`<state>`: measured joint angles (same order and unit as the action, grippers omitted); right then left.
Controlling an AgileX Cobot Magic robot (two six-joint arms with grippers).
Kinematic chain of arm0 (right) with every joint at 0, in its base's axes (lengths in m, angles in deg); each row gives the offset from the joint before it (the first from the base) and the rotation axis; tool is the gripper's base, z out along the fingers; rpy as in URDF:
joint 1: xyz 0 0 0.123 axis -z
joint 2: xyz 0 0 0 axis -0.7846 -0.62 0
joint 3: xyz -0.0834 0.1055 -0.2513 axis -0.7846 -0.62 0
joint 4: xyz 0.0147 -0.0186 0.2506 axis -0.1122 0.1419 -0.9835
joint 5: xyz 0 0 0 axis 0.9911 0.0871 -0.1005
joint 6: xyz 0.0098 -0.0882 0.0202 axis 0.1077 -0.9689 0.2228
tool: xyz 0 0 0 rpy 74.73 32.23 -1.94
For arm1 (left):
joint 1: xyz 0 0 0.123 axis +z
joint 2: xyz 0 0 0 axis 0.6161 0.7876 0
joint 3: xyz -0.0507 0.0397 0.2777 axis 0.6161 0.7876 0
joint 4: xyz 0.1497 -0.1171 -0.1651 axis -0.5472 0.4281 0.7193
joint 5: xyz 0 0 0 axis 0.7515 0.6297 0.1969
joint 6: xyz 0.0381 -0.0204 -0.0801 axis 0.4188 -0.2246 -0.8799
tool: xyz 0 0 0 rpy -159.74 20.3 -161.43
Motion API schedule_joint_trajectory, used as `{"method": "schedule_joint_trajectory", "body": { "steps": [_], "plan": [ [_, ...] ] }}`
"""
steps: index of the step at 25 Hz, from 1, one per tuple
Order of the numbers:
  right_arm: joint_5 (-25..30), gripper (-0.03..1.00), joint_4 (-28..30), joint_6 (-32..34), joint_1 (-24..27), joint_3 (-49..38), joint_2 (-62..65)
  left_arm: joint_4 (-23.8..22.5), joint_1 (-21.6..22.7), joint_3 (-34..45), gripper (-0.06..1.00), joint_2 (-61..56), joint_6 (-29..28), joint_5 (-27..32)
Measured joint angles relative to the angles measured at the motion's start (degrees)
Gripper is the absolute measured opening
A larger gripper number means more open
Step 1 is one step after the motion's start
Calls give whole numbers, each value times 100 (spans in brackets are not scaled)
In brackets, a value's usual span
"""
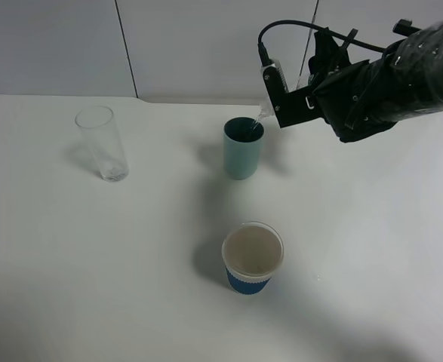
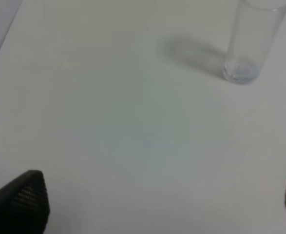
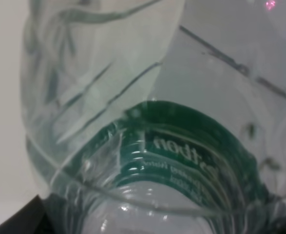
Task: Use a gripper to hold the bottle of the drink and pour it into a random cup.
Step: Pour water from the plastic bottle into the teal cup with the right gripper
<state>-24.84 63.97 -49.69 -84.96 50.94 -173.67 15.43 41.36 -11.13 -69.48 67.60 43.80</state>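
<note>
Here the right gripper [image 1: 289, 102], reaching in from the upper right of the high view, is clenched on the bottle [image 1: 261, 115]. Its wrist camera is filled almost wholly by the bottle's [image 3: 147, 146] clear, creased wall and dark green label. The bottle is tipped well over. Its long axis slopes from the gripper down and to the left, and the bare neck ends just above the right side of the rim of the teal cup [image 1: 243, 148], which stands upright at centre frame, slightly above the middle. So the cup lies below and to the left of the pincer, and the neck points into its mouth. Whether liquid is running, or the neck touches the rim, is too small to tell. The pour looks under way, and the next move probably turns on keeping the neck inside that rim while the tilt changes. The left gripper [image 2: 157, 202] is released, with its two fingertips at the lower corners of its own view and nothing between them. It is out of the high view, so the right arm is plainly the nearer one. The tall clear glass [image 1: 104, 143] stands at the left, well apart, and the paper cup [image 1: 252, 259] stands below the teal cup on the white table [image 1: 372, 249].
</note>
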Motion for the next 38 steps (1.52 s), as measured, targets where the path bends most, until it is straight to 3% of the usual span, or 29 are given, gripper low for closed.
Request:
{"method": "schedule_joint_trajectory", "body": {
  "steps": [16,38],
  "plan": [
    [96,57,-5,-186,-97,463,-5,-5,0,0,98,0,0,0],
    [118,57,-5,-1265,-128,506,-5,-5,0,0,98,0,0,0]
  ]
}}
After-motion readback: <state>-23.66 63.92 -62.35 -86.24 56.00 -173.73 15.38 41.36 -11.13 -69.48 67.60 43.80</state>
